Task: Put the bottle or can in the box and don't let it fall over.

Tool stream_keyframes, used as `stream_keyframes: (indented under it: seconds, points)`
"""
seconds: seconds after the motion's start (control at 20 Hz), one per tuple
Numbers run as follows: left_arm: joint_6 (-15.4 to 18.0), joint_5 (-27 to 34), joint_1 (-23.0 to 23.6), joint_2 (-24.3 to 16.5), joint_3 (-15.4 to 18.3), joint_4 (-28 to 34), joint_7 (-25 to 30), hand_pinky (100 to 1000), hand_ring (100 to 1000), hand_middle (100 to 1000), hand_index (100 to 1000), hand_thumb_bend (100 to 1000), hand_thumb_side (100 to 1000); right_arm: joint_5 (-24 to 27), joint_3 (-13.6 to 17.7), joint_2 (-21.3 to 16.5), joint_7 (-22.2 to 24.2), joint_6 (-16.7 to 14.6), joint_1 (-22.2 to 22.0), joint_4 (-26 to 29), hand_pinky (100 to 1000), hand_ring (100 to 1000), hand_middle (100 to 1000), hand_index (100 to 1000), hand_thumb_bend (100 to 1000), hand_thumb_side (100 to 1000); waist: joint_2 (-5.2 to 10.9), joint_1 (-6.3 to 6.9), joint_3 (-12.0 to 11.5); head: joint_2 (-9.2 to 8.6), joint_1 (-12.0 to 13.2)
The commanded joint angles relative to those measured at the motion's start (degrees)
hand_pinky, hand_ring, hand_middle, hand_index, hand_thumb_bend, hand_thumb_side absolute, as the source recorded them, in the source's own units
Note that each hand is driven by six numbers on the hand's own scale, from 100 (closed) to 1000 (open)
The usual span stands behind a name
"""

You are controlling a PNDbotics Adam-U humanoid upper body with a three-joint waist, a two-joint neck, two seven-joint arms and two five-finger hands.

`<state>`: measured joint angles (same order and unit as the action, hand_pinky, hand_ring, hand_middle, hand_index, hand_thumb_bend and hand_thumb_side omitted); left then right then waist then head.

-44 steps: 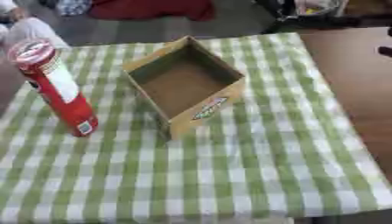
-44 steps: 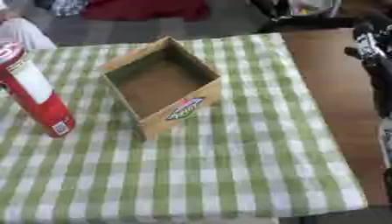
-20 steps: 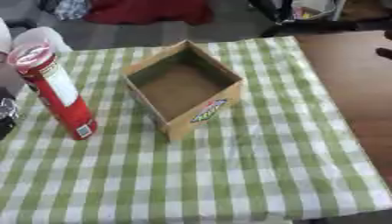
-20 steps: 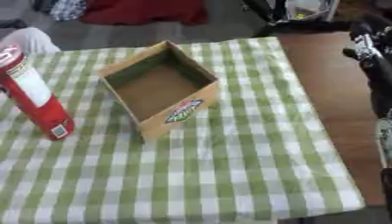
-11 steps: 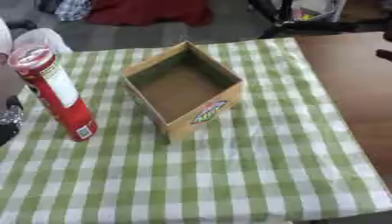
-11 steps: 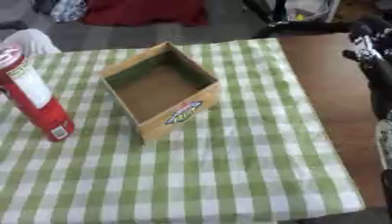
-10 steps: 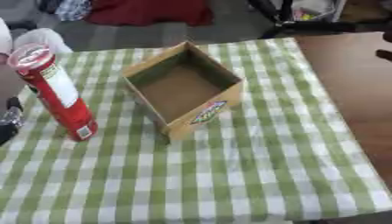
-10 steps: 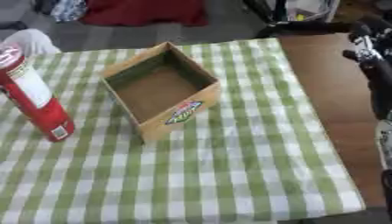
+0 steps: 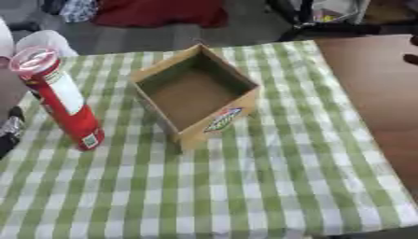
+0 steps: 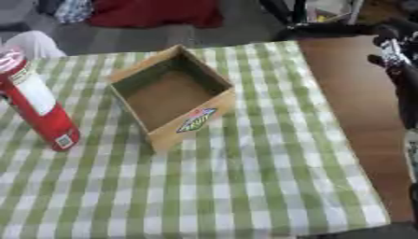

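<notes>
Tall red chip can (image 9: 59,99) with clear lid, upright on green-and-white checked cloth (image 9: 269,177) over the surface, at about 9 o'clock from the open cardboard box (image 9: 196,94). Not in the box; a strip of cloth between can and box wall. Box sitting corner-on toward the camera, empty brown floor showing, coloured label on its near side. Left hand (image 9: 10,128) barely in view at the left edge, at 9 o'clock from the can's base, just beside it; only a dark sliver with a silver part visible, so cannot tell how its fingers are set or whether touching the can. Right hand (image 10: 398,60) at the right edge of the right eye view, at 3 o'clock from the box, well apart from can and box, over bare brown wood; finger pose impossible to make out, nothing seen in its hold.
</notes>
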<state>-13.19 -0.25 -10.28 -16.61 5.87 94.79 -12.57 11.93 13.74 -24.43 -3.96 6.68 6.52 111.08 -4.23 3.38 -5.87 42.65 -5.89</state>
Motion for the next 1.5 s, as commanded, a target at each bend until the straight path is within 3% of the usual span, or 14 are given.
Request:
stream_keyframes:
  seconds: [0.05,0.7,0.85,1.15,1.35,1.5]
  points:
    - [2.0,-0.4,-0.6,-1.4,0.4,-0.2,1.2,891,1000,1000,959,331,288,0.4,0.4,-1.0,0.2,0.0,0.7,0.8,834,899,837,903,100,540,0.48,-0.11,0.1,-0.92,0.4]
    - [4.3,1.9,-3.6,-6.8,-1.2,-4.6,9.5,904,1000,1000,968,325,223,0.4,0.2,-1.4,0.4,-0.1,0.8,0.9,833,890,828,900,100,539,0.03,-0.04,0.2,-2.00,2.0]
    - [5.2,2.4,-4.7,-7.6,-1.8,-6.0,11.3,913,1000,1000,977,384,337,0.5,0.2,-1.4,0.5,-0.1,0.8,0.9,833,888,826,900,100,539,-0.02,-0.04,0.2,-2.22,2.0]
    - [6.9,1.3,-6.5,-8.4,-2.7,-8.9,14.4,934,1000,1000,990,425,479,0.5,0.2,-1.4,0.6,-0.1,0.9,1.0,833,882,820,898,100,539,-0.19,-0.07,0.4,-2.68,1.7]
    - [7.6,-0.7,-7.4,-8.7,-3.3,-10.3,16.9,939,1000,1000,989,430,503,0.6,0.1,-1.4,0.6,0.0,0.9,1.0,832,878,815,897,100,539,-0.33,-0.11,0.4,-2.59,1.7]
    - [7.7,-1.3,-7.9,-8.6,-3.6,-11.0,18.0,941,1000,1000,990,425,469,0.6,0.1,-1.4,0.6,0.0,0.9,1.0,832,875,813,896,100,535,-0.42,-0.14,0.4,-2.54,1.7]
